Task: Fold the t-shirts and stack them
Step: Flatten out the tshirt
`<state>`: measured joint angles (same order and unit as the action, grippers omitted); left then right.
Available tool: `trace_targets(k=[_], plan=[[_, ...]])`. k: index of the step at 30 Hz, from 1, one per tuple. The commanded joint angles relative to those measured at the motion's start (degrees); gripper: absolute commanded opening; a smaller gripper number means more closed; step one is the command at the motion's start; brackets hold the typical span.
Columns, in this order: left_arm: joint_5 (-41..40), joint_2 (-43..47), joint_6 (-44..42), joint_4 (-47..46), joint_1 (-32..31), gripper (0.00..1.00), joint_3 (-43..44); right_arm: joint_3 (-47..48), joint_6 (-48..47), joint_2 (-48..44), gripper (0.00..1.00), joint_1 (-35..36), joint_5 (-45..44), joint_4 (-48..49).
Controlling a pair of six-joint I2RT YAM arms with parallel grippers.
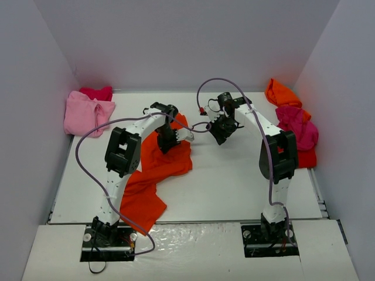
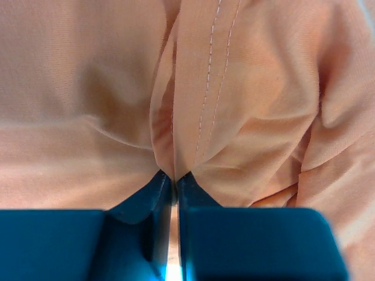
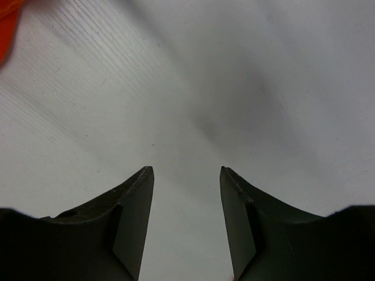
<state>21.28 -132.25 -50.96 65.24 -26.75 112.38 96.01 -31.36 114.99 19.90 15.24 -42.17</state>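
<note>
The orange-red tee (image 1: 153,175) lies crumpled on the table (image 1: 234,181), left of centre, trailing from mid-table to the near edge beneath the left arm. The left gripper (image 2: 174,177) is pinched tight on a raised fold of it, just beside a double-stitched seam, with cloth squeezed between the pads. The right gripper (image 3: 186,175) hangs over bare table just right of the tee, jaws partly apart and holding nothing. More shirts wait: a pink tee (image 1: 85,114) in the far left corner, and by the right wall an orange tee (image 1: 280,92), a magenta tee (image 1: 299,129) and a red tee (image 1: 306,159) in a heap. The cloth looks light, thin and limp, so it should drape, bunch and stretch rather than hold any shape. One pinch mid-fabric will likely lift only a tangle. The stitched hems and seams look like the firmest places to take hold. Two spaced grips, at shoulders or hem corners, seem best for spreading it flat.
</note>
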Motion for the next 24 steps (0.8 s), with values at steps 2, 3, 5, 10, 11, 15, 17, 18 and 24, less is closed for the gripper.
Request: trace_targets(k=[2, 3, 5, 10, 11, 15, 17, 18, 24], plan=[[-2.06, 4.91, -0.98, 1.20, -0.84, 0.00, 1.43, 1.31, 0.26, -1.39, 0.46, -0.21, -0.90, -0.19], [-2.73, 5.99, -0.98, 1.20, -0.79, 0.00, 1.38, 0.95, 0.31, -1.65, 0.46, -0.21, -0.79, -0.19], [-4.14, 8.86, -0.91, 1.46, -0.76, 0.00, 1.62, 0.43, 0.34, -2.51, 0.46, -0.21, -0.48, -0.19], [-8.00, 14.44, -0.85, 6.64, -1.01, 0.00, 6.32, -1.20, 0.24, -5.23, 0.47, -0.21, 0.67, 0.20], [-8.82, 15.47, -0.98, 8.83, -1.22, 0.00, 8.12, -1.59, 0.19, -5.58, 0.47, -0.21, 0.97, 0.33], [-14.06, 20.04, -1.70, 16.63, -2.56, 0.00, 13.74, -2.11, 0.01, -6.65, 0.46, -0.21, 2.35, 0.83], [-17.56, 22.47, -2.05, 20.00, -2.94, 0.01, 17.34, -2.09, 0.07, -6.81, 0.46, -0.15, 2.76, 0.95], [-19.80, 24.00, -2.19, 22.15, -3.03, 0.01, 18.88, -2.13, 0.07, -6.95, 0.47, -0.05, 3.00, 0.95], [-28.60, 31.14, -2.95, 27.75, -2.87, 0.13, 21.36, -2.20, -0.87, -7.26, 0.47, 0.29, 3.25, 0.81]])
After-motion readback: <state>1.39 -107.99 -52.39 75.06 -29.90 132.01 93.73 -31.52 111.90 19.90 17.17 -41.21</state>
